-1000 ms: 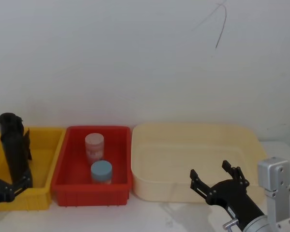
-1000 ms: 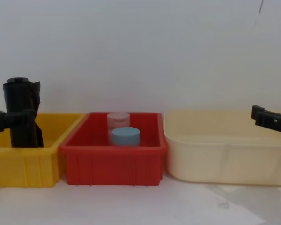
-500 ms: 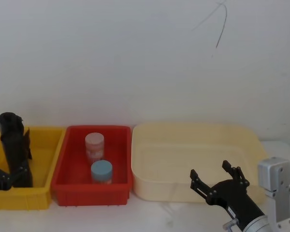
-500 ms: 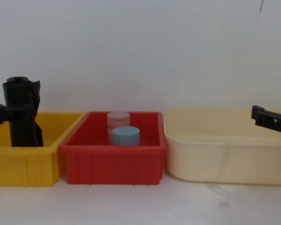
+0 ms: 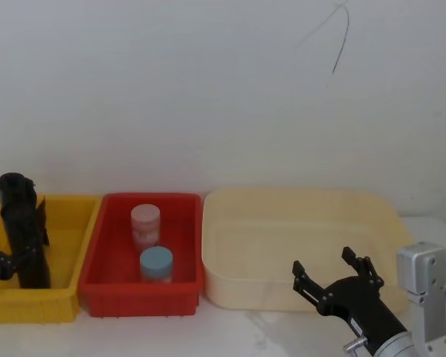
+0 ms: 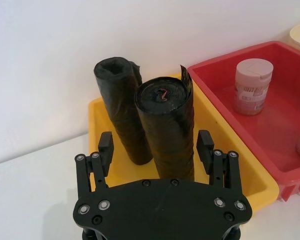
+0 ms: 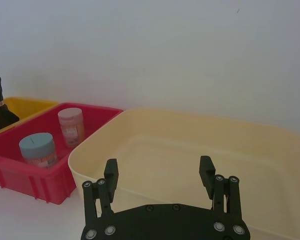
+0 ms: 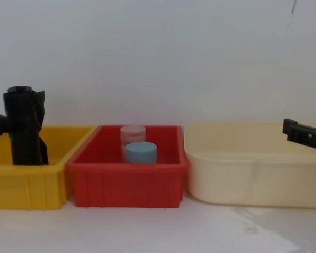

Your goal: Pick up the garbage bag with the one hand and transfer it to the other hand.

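We see the garbage bag [image 6: 121,110], a crinkled black roll, standing nearly upright by the left edge of the yellow bin [image 6: 225,135]. The left gripper [image 6: 155,142] hangs near it, fingers spread. The right gripper [image 7: 157,172] hovers, fingers apart, at the cream tub's [image 7: 140,150] front edge.

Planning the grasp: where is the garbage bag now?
The garbage bag stands upright in the yellow bin on the robot's left, beside a similar red-marked roll, with the red bin next door.
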